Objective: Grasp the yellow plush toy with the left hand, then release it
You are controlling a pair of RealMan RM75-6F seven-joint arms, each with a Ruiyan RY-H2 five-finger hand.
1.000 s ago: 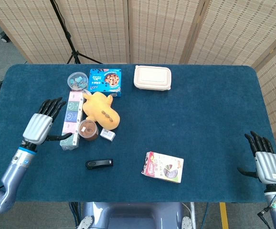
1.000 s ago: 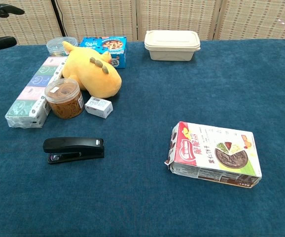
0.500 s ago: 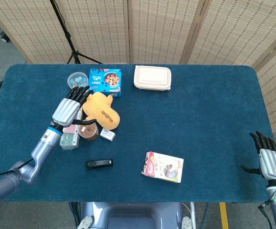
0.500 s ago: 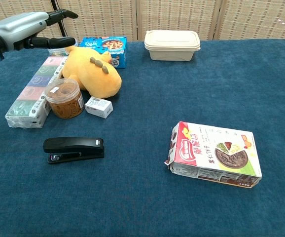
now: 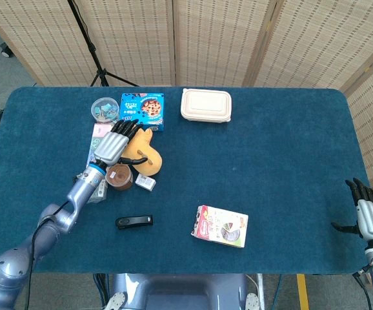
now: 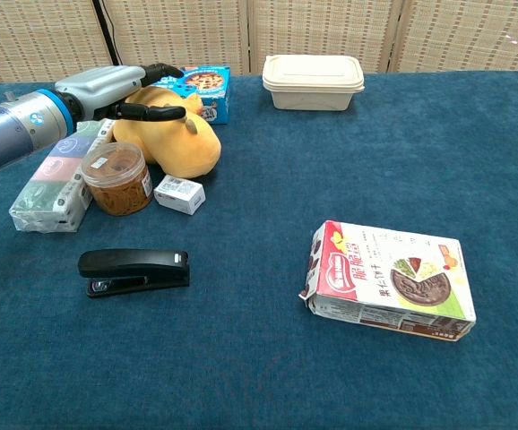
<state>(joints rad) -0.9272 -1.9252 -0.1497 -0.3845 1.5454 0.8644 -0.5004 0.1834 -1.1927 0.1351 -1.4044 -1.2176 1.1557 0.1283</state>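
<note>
The yellow plush toy [image 5: 145, 154] [image 6: 180, 141] lies on the blue table at the back left, between a blue cookie box and a brown jar. My left hand [image 5: 117, 142] [image 6: 120, 90] hovers over the toy's left half with its fingers spread and its thumb stretched across the toy's top; it holds nothing. I cannot tell whether it touches the plush. My right hand [image 5: 372, 216] hangs open at the table's far right edge, seen only in the head view.
Around the toy stand a blue cookie box [image 5: 142, 110], a round clear plastic tub, a long tissue pack [image 6: 55, 177], a brown jar [image 6: 116, 178] and a small white box [image 6: 179, 193]. A black stapler [image 6: 133, 270], a snack box [image 6: 387, 279] and a beige lunch box [image 6: 313, 81] lie further off.
My left hand has swung right from the table's left side, over the tissue pack, to above the plush toy. My right hand has drifted slightly lower and outward at the right edge.
</note>
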